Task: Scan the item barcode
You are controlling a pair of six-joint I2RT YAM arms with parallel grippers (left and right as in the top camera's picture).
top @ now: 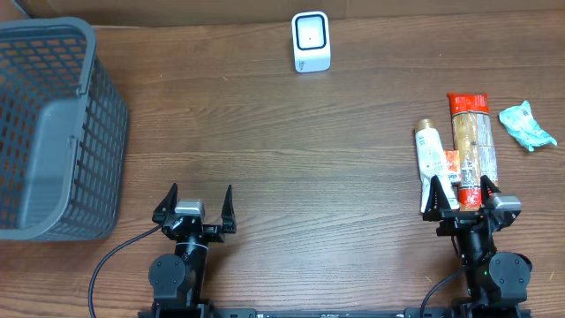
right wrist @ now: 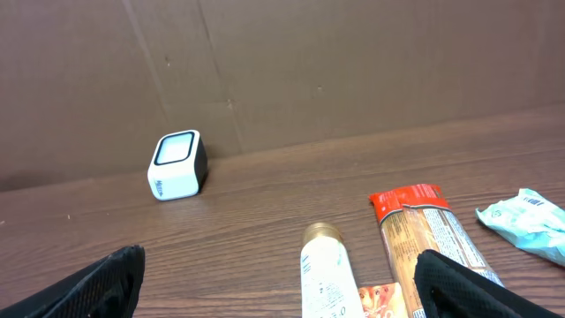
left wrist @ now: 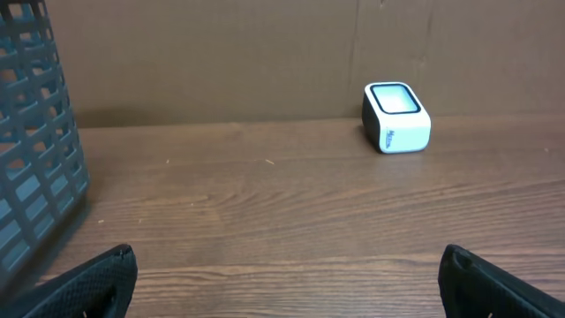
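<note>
Far left: grey mesh basket [top: 53, 132], upright on the worktop [top: 291, 159], against its left edge

My left claw [top: 200, 196]: near edge, just right of the basket, jaws spread wide over bare wood

Scanner [top: 311, 41]: white box, dark-rimmed window facing up, at the far edge near centre, close to the brown backboard; well apart from both my claws

Items, right side, all lying flat:
- tube [top: 430, 150], white with a gold cap, cap pointing away from me
- packet [top: 452, 168], small and red, wedged between the tube and the pack about midway along them
- pack [top: 472, 137], long with a red far end, parallel to the tube

My right claw [top: 457, 190]: jaws spread wide over the near ends of the tube and the pack; I cannot tell whether it touches them

Wrapper [top: 527, 125]: teal, crumpled, right of the pack and apart from it

Barcodes too small to make out
</note>
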